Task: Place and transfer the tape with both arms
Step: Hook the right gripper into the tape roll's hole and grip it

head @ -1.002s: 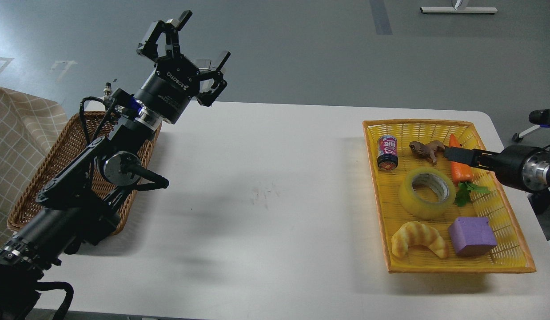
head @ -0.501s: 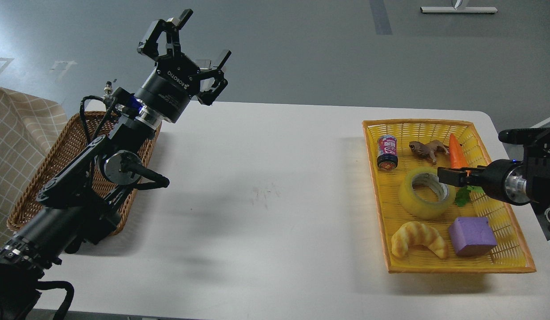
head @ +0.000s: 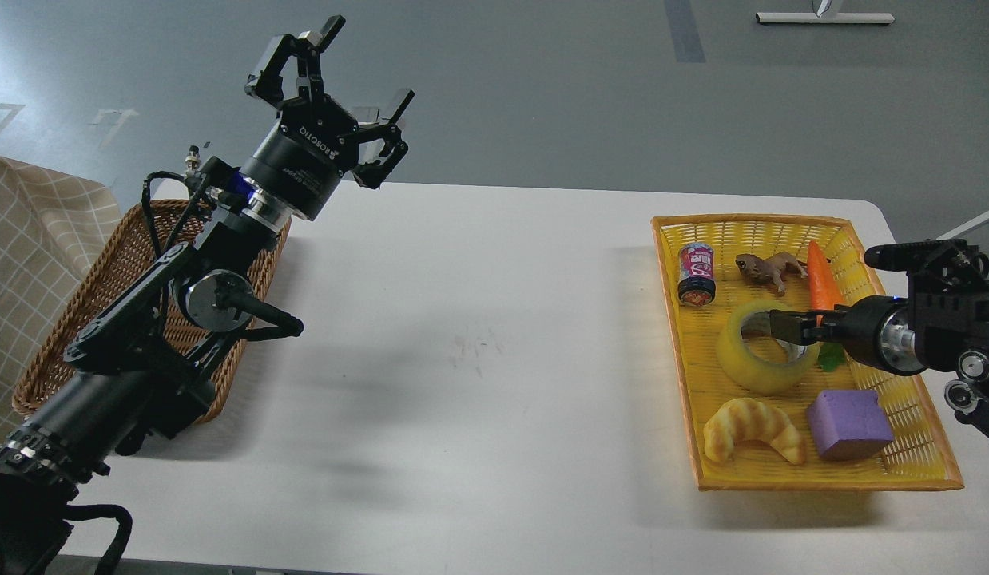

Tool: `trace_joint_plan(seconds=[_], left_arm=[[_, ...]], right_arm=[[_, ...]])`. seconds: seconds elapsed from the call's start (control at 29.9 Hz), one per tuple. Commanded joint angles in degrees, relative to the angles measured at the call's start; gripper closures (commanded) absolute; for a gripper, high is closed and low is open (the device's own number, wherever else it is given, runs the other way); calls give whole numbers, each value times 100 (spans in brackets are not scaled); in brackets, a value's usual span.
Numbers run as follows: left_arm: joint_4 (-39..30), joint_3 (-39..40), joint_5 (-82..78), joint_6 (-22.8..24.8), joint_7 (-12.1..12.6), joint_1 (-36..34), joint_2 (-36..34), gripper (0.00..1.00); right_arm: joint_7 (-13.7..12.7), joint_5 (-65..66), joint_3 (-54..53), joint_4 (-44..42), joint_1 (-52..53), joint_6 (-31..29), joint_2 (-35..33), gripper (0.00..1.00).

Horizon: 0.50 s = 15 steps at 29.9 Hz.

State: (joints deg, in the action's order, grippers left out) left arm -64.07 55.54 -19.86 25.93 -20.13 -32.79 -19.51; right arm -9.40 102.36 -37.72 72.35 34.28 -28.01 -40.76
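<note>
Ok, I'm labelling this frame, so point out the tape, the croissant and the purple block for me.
tape [head: 750, 369]: head view, on its yellow outer wall, front left.
croissant [head: 752, 429]: head view, on the middle of its ridged back.
purple block [head: 848, 423]: head view, on its top face.

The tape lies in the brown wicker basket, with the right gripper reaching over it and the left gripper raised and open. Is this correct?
Not quite. The head view shows the tape lying in the yellow basket, not the brown wicker one. The rest holds: the right gripper reaches over it, and the left gripper is raised and open.
</note>
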Motion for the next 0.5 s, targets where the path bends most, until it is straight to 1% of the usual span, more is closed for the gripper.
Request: trace_joint_plan(seconds=[0.0,0.1,0.17,0.2,0.4,0.47], left_arm=[[0,0,0,0,-9,0,0,2],[0,0,0,0,0,0,8,2],[0,0,0,0,0,0,8,2],[0,0,0,0,-9,0,8,2],[0,9,0,0,-9,0,-9,2],[0,9,9,0,-9,0,-9,2]], right_arm=[[0,3,2,-19,-18,1,15,14],[0,3,10,-27,-26,1,24,16],[0,3,10,-45,-44,1,76,21],[-9,3,10,-80,-44,1,85,22],[-9,3,10,-282,-44,1,173,22],[-9,3,10,-291,-53,1,208,25]])
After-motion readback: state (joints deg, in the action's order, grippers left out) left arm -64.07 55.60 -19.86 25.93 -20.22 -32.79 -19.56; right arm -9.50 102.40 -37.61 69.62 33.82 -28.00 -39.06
